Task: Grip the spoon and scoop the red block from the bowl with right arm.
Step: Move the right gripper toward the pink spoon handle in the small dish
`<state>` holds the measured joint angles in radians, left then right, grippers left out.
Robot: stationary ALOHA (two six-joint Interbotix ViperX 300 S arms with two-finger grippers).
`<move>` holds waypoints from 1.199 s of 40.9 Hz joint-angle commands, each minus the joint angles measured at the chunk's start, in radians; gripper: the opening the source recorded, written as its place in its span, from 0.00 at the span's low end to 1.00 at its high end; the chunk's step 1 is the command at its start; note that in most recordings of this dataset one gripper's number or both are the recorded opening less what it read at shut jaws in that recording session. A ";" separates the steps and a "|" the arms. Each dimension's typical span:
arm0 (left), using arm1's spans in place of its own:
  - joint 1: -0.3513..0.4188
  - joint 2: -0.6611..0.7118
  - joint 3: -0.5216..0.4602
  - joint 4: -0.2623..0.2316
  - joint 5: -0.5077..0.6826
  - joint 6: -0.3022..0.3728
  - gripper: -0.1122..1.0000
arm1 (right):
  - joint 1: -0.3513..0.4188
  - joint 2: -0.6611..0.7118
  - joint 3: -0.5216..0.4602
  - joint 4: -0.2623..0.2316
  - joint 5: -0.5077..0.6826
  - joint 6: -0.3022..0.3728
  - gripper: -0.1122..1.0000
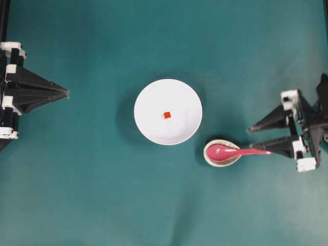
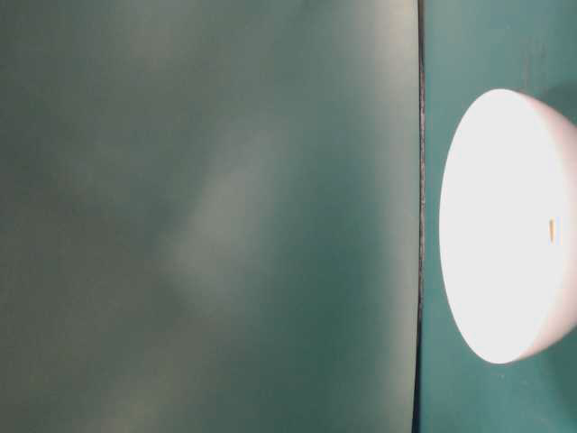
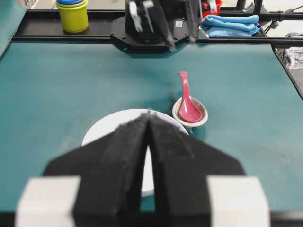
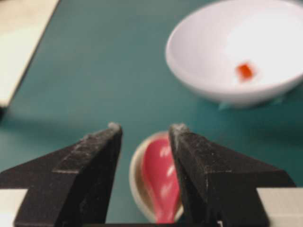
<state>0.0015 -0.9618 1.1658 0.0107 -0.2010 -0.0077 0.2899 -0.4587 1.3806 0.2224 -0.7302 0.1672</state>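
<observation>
- My right gripper (image 1: 260,139) hangs with jaws spread wide, holding nothing, its black tapered fingers pointing toward the table's middle; the lower finger tip sits just over the end of the spoon's handle.
- In the wrist view the spoon (image 4: 161,182) lies between those fingers, below them.
- The spoon is glossy pink plastic, its oval scoop resting in a small speckled cream dish (image 1: 209,154), its flat handle reaching out toward my right gripper.
- The bowl (image 1: 168,111), round, plain and white, stands just beside the dish, apart from it, on the teal table (image 1: 92,195).
- The red block (image 1: 166,115), a tiny cube, sits near the bowl's middle.
- My left gripper (image 1: 66,93) is held above the left edge, jaws pressed together, level and aimed at the bowl.
- Stacked cups (image 3: 72,13) and a blue cloth (image 3: 231,24) sit beyond the table.
</observation>
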 commanded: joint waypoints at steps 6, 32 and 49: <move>-0.003 0.002 -0.026 0.003 -0.005 -0.017 0.10 | 0.117 0.212 0.025 0.101 -0.147 0.003 0.55; -0.005 0.002 -0.026 0.003 0.049 -0.057 0.10 | 0.207 0.360 0.052 0.256 -0.169 -0.046 0.55; -0.005 0.005 -0.025 0.002 0.054 -0.055 0.10 | 0.207 0.360 0.071 0.259 -0.178 -0.078 0.54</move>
<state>0.0000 -0.9649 1.1674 0.0107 -0.1442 -0.0644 0.4939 -0.0936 1.4496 0.4786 -0.8897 0.0905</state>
